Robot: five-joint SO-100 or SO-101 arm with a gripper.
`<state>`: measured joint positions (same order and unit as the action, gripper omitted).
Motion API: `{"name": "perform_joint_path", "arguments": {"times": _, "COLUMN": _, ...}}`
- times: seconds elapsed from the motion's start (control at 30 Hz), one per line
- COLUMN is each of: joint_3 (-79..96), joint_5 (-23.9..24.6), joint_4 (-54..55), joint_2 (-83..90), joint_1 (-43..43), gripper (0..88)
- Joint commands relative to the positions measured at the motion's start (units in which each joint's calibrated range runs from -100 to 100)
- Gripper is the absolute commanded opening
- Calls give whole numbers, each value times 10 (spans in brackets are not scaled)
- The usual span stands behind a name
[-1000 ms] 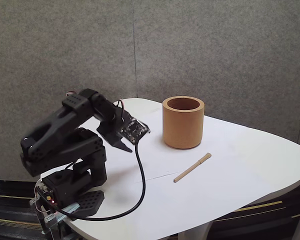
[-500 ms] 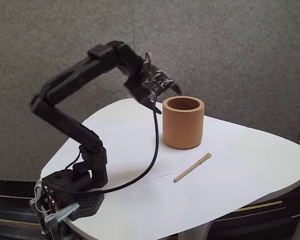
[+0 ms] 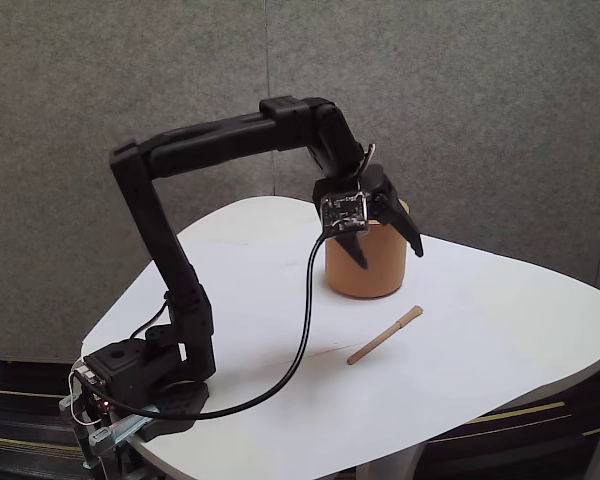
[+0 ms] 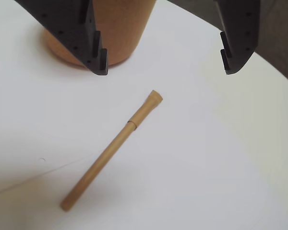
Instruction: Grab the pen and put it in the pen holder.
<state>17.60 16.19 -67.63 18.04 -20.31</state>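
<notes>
The light-tan pen (image 3: 384, 336) lies flat on the white table (image 3: 500, 340), in front of the tan-orange pen holder (image 3: 372, 273). In the wrist view the pen (image 4: 113, 148) runs diagonally, its thicker end up toward the pen holder (image 4: 117, 33). My black gripper (image 3: 388, 252) hangs open in the air in front of the cup's upper wall, above and behind the pen. Seen from the wrist, the gripper (image 4: 165, 72) has its fingers spread wide, nothing between them, with the pen below.
A black cable (image 3: 302, 330) droops from the wrist down to the arm's base (image 3: 140, 385) at the table's front left corner. Grey panel walls stand behind. The table's curved edge runs close on the right.
The arm has unfolded from its low rest pose, swung up and then right and forward; the gripper now hangs open in front of the cup. Pen and cup have not moved.
</notes>
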Motion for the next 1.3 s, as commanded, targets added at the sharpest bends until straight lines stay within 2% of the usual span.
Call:
{"name": "perform_joint_path", "arguments": {"times": 0.0, "joint_3": -36, "joint_5": 68, "joint_4": -1, "joint_2": -35, "joint_1": -9, "gripper": 337}}
{"name": "perform_joint_path", "arguments": {"times": 0.17, "joint_3": -36, "joint_5": 144, "joint_4": -2, "joint_2": -91, "joint_1": -16, "gripper": 337}}
{"name": "perform_joint_path", "arguments": {"times": 0.3, "joint_3": -36, "joint_5": 172, "joint_4": -3, "joint_2": -122, "joint_1": -11, "gripper": 337}}
{"name": "perform_joint_path", "arguments": {"times": 0.57, "joint_3": -41, "joint_5": 174, "joint_4": 3, "joint_2": -225, "joint_1": -1, "gripper": 337}}
{"name": "perform_joint_path", "arguments": {"times": 0.8, "joint_3": -136, "joint_5": 174, "joint_4": -1, "joint_2": -305, "joint_1": -1, "gripper": 337}}
{"name": "perform_joint_path", "arguments": {"times": 1.27, "joint_3": -149, "joint_5": 171, "joint_4": 2, "joint_2": -366, "joint_1": 24, "gripper": 337}}
